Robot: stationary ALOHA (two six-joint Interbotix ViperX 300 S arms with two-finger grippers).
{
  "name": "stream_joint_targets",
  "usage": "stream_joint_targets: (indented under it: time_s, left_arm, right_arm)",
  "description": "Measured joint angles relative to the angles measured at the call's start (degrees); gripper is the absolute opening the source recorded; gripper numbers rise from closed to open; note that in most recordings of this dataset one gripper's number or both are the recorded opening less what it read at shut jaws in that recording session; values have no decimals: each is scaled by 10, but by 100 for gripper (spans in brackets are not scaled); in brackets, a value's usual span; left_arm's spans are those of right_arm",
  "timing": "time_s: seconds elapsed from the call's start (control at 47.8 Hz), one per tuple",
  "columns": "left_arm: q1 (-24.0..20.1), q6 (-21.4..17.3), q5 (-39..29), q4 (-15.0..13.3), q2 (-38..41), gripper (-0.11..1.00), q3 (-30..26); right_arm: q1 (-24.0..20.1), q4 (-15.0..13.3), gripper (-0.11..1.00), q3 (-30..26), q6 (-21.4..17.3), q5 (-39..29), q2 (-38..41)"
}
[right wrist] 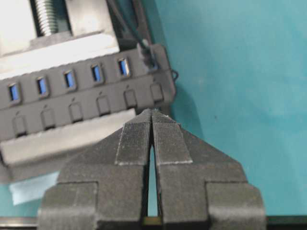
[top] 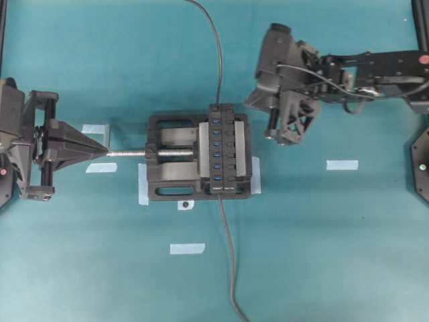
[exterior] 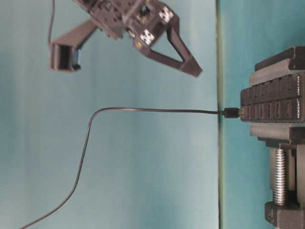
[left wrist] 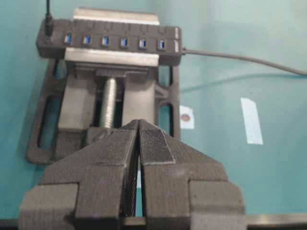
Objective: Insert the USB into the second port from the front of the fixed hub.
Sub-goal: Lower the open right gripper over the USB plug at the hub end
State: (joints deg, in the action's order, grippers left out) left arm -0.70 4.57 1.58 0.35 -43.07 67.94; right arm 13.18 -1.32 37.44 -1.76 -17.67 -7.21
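Right gripper (right wrist: 151, 115) pads pressed together, nothing between them, hovering just beside the far end of the fixed hub (top: 222, 149); left gripper (top: 100, 149) likewise pressed together and empty, tip at the end of the vise screw (top: 127, 153), well apart from the hub.

1 hub, clamped in 1 black vise (top: 173, 158); its long axis runs near-to-far in the overhead view, slots facing up.

Left wrist view shows 6 open blue slots (left wrist: 123, 42) in 1 row; a 7th position at the far end holds the USB (left wrist: 49, 25), standing upright, thin cable (top: 213, 40) leading away over the table.

The thicker hub lead (top: 228, 255) exits the near end.

1 pale tape strip (top: 342, 164) lies right of the vise.
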Motion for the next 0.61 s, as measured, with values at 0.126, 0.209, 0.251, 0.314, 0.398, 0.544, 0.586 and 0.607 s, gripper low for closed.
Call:
stream_joint_targets:
  time_s: [0.126,0.209,0.251,0.314,0.398,0.544,0.586,0.607]
  left_arm:
    - [0,0,0,1,4,0,0]
    - [0,0,0,1,5,0,0]
    - [0,0,-1,1,6,0,0]
    - [0,0,-1,0,7,0,0]
    - [0,0,-1,0,9,0,0]
    - [0,1,-1,1,10,0,0]
    - [0,1,-1,1,10,0,0]
    - [-1,1,0,0,10,0,0]
  right_arm:
    - [1,-1,2,-13,7,0,18]
    - [3,0,2,-23,15,1,31]
    - [3,-1,2,-27,18,1,38]
    - [3,0,2,-33,23,0,47]
    - [3,-1,2,-41,25,0,60]
    - [4,0,2,-52,27,0,75]
    - [4,0,2,-54,28,0,79]
    - [4,0,2,-55,27,0,80]
